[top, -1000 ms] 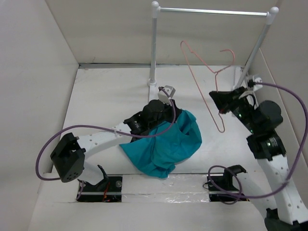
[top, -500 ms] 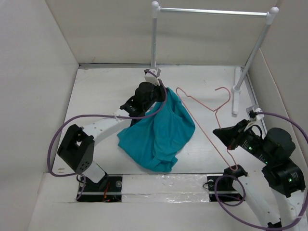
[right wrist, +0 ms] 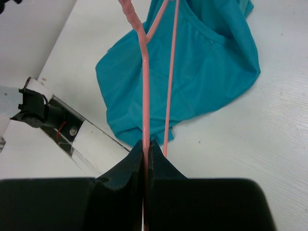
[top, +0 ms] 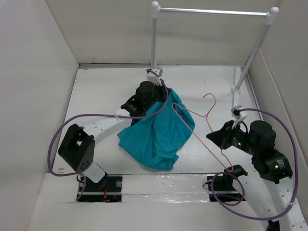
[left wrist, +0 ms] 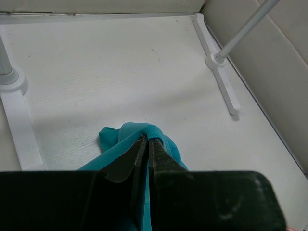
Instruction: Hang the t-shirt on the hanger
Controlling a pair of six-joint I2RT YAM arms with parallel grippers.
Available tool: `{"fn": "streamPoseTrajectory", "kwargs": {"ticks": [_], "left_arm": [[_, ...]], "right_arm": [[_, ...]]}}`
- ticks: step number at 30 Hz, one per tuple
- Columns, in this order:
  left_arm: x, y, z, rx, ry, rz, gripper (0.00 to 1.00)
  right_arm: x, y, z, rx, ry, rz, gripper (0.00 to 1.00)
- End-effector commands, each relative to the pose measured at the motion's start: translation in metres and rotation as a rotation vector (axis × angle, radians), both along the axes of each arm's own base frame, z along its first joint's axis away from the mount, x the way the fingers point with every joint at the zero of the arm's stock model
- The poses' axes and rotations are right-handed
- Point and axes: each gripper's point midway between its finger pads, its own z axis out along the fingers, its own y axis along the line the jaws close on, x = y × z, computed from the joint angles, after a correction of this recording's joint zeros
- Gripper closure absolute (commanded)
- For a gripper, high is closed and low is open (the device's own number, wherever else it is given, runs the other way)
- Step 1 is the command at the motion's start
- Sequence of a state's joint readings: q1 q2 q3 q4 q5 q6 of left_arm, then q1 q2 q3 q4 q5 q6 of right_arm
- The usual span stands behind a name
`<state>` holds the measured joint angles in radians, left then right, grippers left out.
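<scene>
The teal t-shirt (top: 156, 134) hangs in a bunch from my left gripper (top: 162, 91), which is shut on its collar edge and holds it up; the lower part rests on the table. In the left wrist view the collar (left wrist: 161, 137) is pinched at the fingertips of the left gripper (left wrist: 147, 139). My right gripper (top: 211, 136) is shut on the pink wire hanger (top: 207, 115), held tilted, with its far corner overlapping the shirt's top. In the right wrist view the right gripper (right wrist: 146, 143) clamps the hanger wire (right wrist: 143, 96), with the shirt (right wrist: 207, 77) beyond.
A clothes rail with white posts and a silver bar (top: 211, 10) stands at the back, and its right foot (top: 236, 91) lies near the hanger's hook. White walls close in the left, back and right sides. The arm mounts (top: 98, 185) sit along the near edge.
My right gripper has brought the hanger down and left from near the rail, and its corner now overlaps the shirt. My left gripper lifted the collar back and is still moving.
</scene>
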<state>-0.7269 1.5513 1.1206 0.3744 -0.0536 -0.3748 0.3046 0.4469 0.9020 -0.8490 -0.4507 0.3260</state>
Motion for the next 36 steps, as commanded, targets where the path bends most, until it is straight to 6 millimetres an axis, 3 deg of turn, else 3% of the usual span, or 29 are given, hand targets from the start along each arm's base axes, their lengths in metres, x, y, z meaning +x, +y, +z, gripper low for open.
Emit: {"fn": "streamPoseTrajectory", "kwargs": {"ticks": [1, 10, 15, 20, 26, 31, 32, 36], "left_arm": [[-0.012, -0.002, 0.063, -0.097, -0.114, -0.025, 1.00], [-0.049, -0.009, 0.070, -0.171, -0.087, -0.137, 1.00], [-0.072, -0.013, 0.094, -0.177, -0.140, -0.160, 1.00], [-0.094, -0.020, 0.121, -0.195, -0.184, -0.225, 1.00], [-0.110, -0.014, 0.131, -0.204, -0.194, -0.239, 1.00], [-0.126, -0.015, 0.137, -0.222, -0.195, -0.279, 1.00], [-0.131, -0.016, 0.138, -0.219, -0.193, -0.293, 1.00], [-0.151, -0.021, 0.154, -0.235, -0.234, -0.329, 1.00]], "right_arm": [[0.022, 0.005, 0.022, 0.027, -0.113, -0.010, 1.00], [0.054, 0.006, 0.024, 0.047, -0.146, -0.082, 1.00], [0.073, 0.013, 0.034, 0.085, -0.193, -0.092, 1.00], [0.090, 0.048, 0.047, 0.142, -0.203, 0.006, 1.00], [0.090, 0.096, 0.038, 0.152, -0.180, 0.080, 1.00], [0.099, 0.112, 0.035, 0.149, -0.207, 0.051, 1.00], [0.103, 0.116, 0.045, 0.188, -0.250, 0.056, 1.00], [0.113, 0.130, 0.037, 0.194, -0.234, 0.116, 1.00]]}}
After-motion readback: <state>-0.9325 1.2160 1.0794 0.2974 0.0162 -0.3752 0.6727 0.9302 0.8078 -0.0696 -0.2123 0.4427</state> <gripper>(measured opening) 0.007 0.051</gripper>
